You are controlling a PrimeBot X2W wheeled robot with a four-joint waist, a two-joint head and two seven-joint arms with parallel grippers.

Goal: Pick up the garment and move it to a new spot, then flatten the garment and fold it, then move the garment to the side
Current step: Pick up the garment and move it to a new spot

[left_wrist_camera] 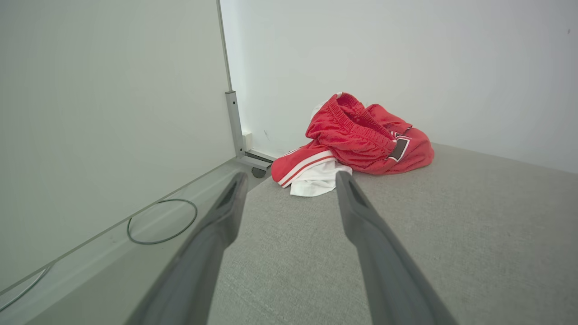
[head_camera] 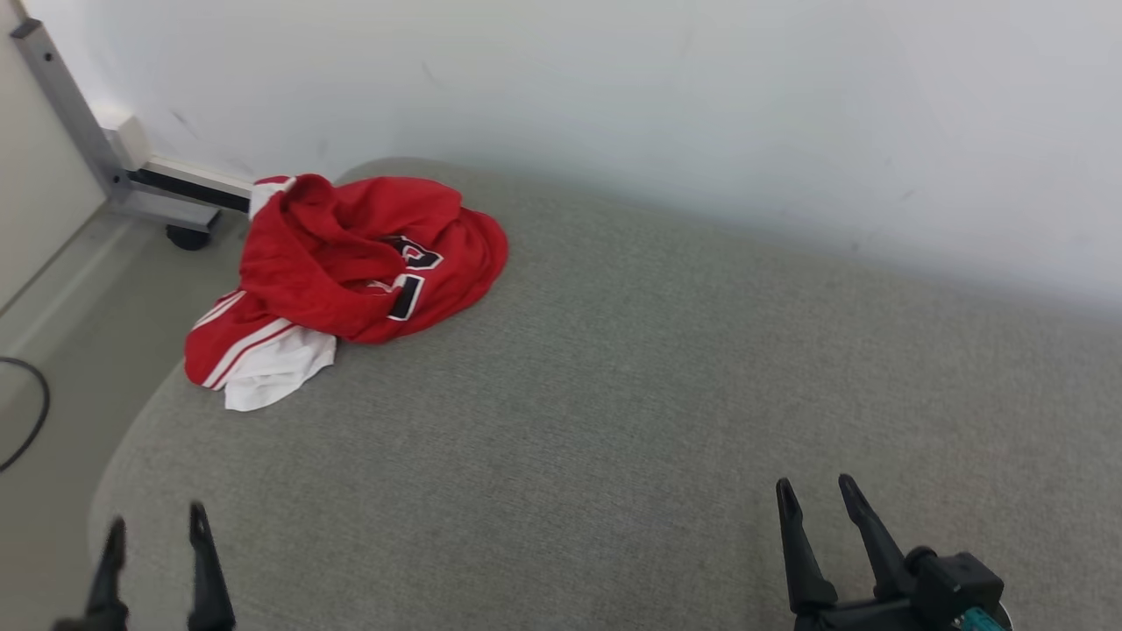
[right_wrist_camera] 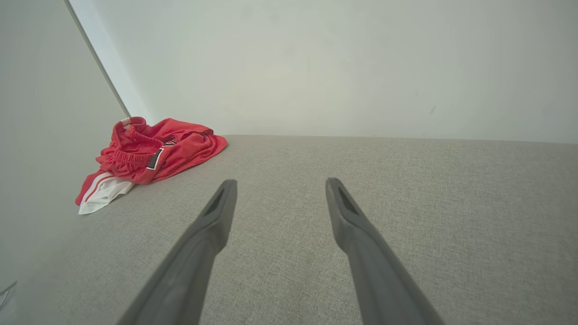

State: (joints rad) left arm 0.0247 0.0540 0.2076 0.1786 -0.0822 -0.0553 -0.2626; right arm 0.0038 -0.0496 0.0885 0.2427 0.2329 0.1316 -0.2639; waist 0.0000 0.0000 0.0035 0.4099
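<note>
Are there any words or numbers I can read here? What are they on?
No text here can be read for sure.
Red garment: black patches with white edges, maybe part of a letter or number, but crumpled into the folds, so they cannot be read.
I can make out no other writing.

No text, brand or number can be read. The red shorts (head_camera: 351, 254) carry black, white-edged characters (head_camera: 408, 296) near their middle. Folds hide most of each, so they are illegible.
</note>
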